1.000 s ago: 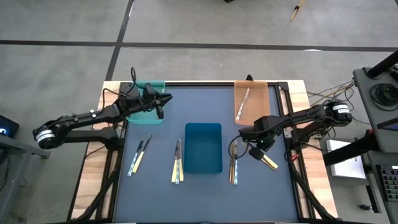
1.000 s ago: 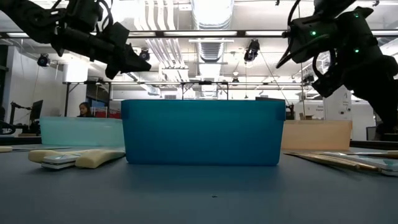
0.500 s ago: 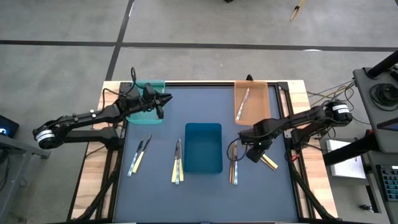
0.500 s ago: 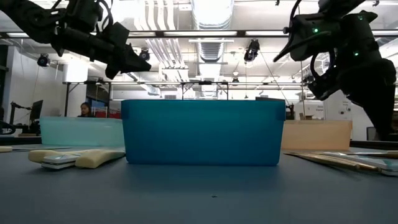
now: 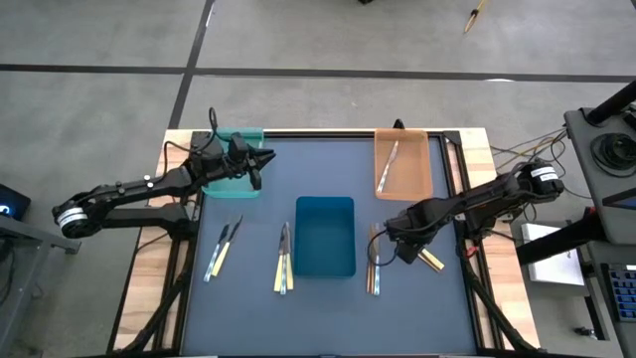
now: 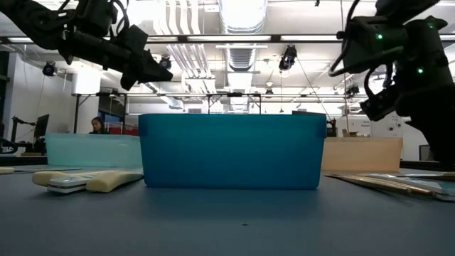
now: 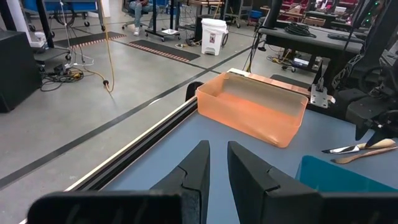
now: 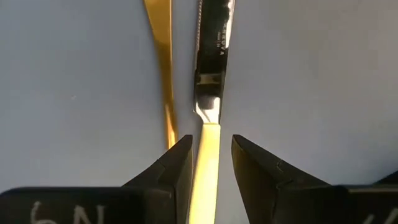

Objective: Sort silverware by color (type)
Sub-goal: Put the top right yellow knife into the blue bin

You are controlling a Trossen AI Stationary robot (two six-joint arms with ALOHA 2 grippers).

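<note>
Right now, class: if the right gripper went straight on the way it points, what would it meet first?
The knife. The right gripper points down at it with open fingers either side of its gold handle; the gap left is hard to judge.

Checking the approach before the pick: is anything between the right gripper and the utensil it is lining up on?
Nothing visible. The right gripper is open, its fingers straddling the gold-handled knife on the mat. A second gold utensil lies close beside the knife, just outside one finger, and might get nudged as the jaws close.

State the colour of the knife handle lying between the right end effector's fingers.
Gold-yellow handle; clearest in the right wrist view.
</note>
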